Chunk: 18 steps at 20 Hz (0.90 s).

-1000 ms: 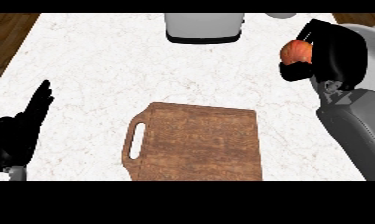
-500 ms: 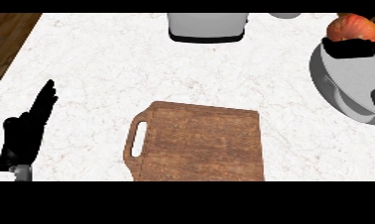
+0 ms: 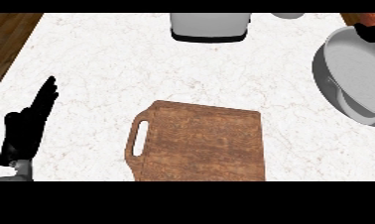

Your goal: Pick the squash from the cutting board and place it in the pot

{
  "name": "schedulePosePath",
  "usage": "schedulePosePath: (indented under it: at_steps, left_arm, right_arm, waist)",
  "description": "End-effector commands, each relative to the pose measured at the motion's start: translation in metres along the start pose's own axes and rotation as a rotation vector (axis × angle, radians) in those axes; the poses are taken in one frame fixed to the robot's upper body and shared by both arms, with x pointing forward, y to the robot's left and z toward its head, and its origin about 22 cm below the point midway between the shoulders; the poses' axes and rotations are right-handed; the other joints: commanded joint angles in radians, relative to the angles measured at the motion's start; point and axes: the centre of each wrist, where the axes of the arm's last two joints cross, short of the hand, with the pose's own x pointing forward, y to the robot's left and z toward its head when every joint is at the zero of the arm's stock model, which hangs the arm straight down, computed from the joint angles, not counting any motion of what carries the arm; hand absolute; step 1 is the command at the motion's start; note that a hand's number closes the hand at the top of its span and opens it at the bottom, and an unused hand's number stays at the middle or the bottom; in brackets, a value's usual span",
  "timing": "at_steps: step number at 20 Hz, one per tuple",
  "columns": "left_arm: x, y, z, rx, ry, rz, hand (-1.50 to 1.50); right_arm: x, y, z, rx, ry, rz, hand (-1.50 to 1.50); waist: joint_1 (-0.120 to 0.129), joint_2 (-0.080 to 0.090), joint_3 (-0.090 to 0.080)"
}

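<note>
Comparing with a second ago, note the orange squash now barely shows at the right edge beside the grey metal pot; the brown wooden cutting board is bare. Right hand state: cannot tell. Left hand rests open.

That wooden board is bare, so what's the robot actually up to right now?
The cutting board holds nothing. At the right edge stands the grey pot, and just a sliver of the right hand with something reddish shows above it, probably the squash. The left hand rests open at the left edge. A grey appliance sits at the back.
</note>
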Motion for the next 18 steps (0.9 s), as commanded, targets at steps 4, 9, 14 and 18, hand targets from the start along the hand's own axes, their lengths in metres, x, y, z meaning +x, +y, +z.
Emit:
schedulePosePath:
  at_steps: [4, 9, 14, 18]
  left_arm:
    - [0.008, -0.014, 0.002, -0.002, -0.022, 0.011, 0.00]
    - [0.022, 0.005, -0.009, -0.011, -0.023, -0.004, 0.00]
    - [0.008, -0.004, -0.003, -0.047, -0.042, -0.005, 0.00]
    - [0.018, -0.020, -0.002, -0.051, -0.054, 0.003, 0.00]
  right_arm:
    - [-0.033, 0.025, -0.025, 0.048, -0.002, 0.007, 1.50]
    - [-0.078, 0.013, -0.035, 0.056, 0.025, 0.108, 1.50]
    - [-0.073, 0.047, -0.023, 0.107, 0.069, 0.012, 1.50]
    - [-0.095, 0.039, -0.023, 0.142, 0.126, -0.091, -1.50]
  waist:
    - [0.016, 0.004, 0.001]
    - [0.040, 0.016, 0.003]
    - [0.051, 0.021, 0.004]
    - [0.064, 0.031, 0.007]
